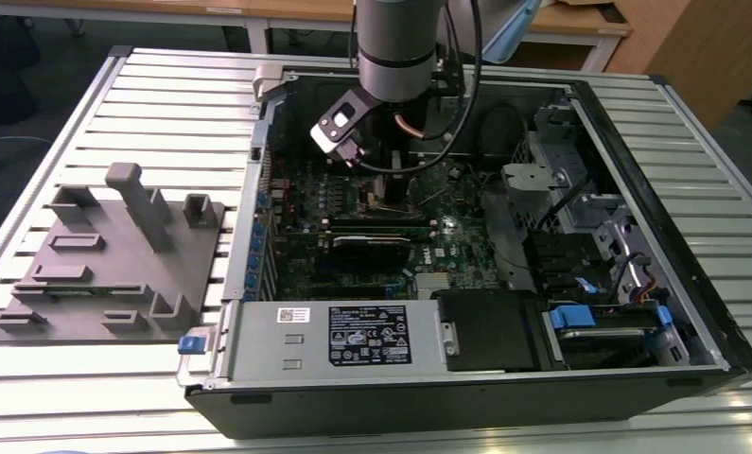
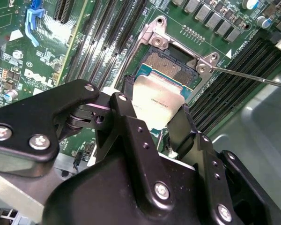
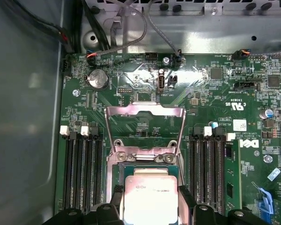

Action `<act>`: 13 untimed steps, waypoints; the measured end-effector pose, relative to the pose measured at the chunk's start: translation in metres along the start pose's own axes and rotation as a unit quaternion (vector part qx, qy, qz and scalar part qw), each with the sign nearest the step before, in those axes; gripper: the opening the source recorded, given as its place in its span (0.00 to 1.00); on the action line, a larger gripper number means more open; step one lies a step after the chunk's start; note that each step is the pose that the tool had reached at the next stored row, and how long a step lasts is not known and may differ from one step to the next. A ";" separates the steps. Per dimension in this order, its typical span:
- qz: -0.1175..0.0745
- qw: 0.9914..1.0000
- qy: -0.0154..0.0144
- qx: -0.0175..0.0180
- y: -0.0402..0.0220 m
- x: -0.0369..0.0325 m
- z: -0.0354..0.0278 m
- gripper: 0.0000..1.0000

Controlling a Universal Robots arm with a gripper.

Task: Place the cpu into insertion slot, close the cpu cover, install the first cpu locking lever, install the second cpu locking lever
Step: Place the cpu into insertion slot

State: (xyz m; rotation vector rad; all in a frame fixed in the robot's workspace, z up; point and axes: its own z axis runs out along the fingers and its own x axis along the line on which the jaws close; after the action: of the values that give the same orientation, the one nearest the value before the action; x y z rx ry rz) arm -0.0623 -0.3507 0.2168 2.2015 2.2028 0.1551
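Black fingers [image 2: 178, 129] of the gripper [image 2: 154, 112] are clamped on two opposite edges of the cpu [image 2: 157, 98], spread no wider than the chip. You see the cpu held over the slot [image 2: 171, 65], part of the socket still exposed; contact cannot be told. In the first wrist view, the cover [image 3: 145, 110] stands swung open beyond the slot.

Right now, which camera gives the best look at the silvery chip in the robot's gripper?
The first wrist view: the cpu faces the camera squarely, nearly whole, held in the gripper. The second wrist view shows it slanted, partly behind the gripper. In the exterior view the arm stands before that spot.
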 end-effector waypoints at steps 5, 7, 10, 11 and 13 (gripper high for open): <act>0.000 1.000 0.000 0.000 -0.0010 0.0023 0.0030 0.54; 0.000 1.000 0.000 0.000 -0.0014 0.0027 0.0052 0.54; 0.000 1.000 0.000 0.000 -0.0020 0.0033 0.0086 0.54; 0.000 1.000 0.000 0.000 -0.0020 0.0034 0.0094 0.54; 0.000 1.000 0.000 0.000 -0.0021 0.0034 0.0096 0.54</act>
State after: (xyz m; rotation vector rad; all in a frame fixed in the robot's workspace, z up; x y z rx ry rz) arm -0.0636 -0.3468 0.2072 2.2011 2.2031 0.1547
